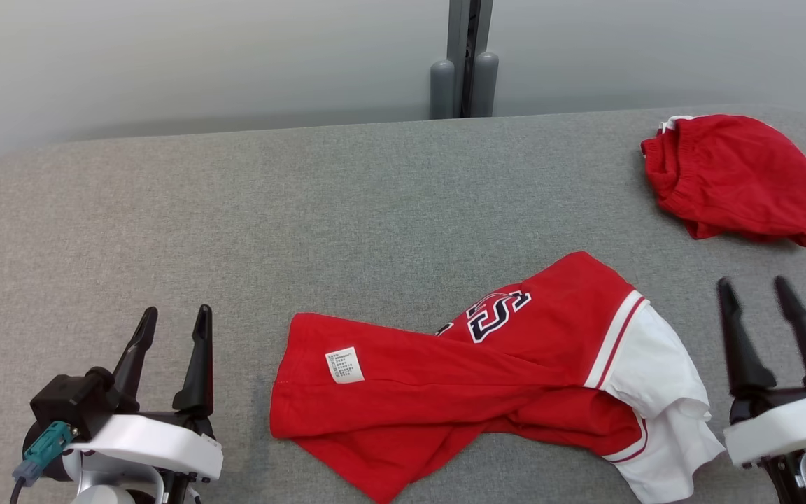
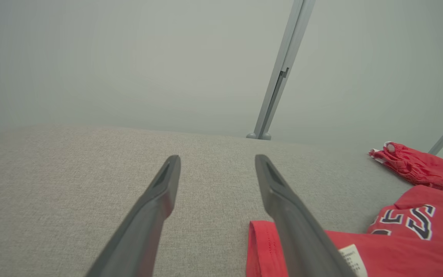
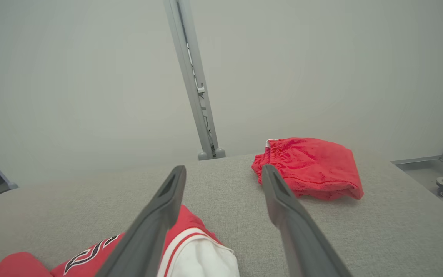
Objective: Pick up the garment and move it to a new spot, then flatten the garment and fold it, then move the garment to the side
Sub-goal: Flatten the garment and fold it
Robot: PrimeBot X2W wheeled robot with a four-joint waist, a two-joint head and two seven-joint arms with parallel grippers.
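Nearest to the camera, in the lower left of the head view, is my left gripper point(image 1: 176, 310). Its two dark fingers stand wide apart and hold nothing. My right gripper point(image 1: 753, 282) is in the lower right, also fully spread and empty. Both are over the grey padded surface point(image 1: 305, 210), and neither touches any cloth.

The far edge of this surface runs across the upper part of the frame and curves down at both corners. Behind it is a pale wall with a grey post point(image 1: 464, 63) at the top centre. The far left and the middle band show plain grey fabric, so there is much open room. In the upper right, close to the far corner, lie the folded red shorts point(image 1: 732, 175), well apart from the garment.

The garment point(image 1: 445, 378) lies in the lower centre, between my two grippers and nearer to the right one. It is a red shirt, crumpled and twisted, not flat. A white label point(image 1: 344, 365) shows on its left part. The dark and white lettering point(image 1: 497, 313) is partly hidden in a fold. The white sleeve point(image 1: 655, 364) with red stripes is bunched at the right and reaches the bottom edge of the frame.
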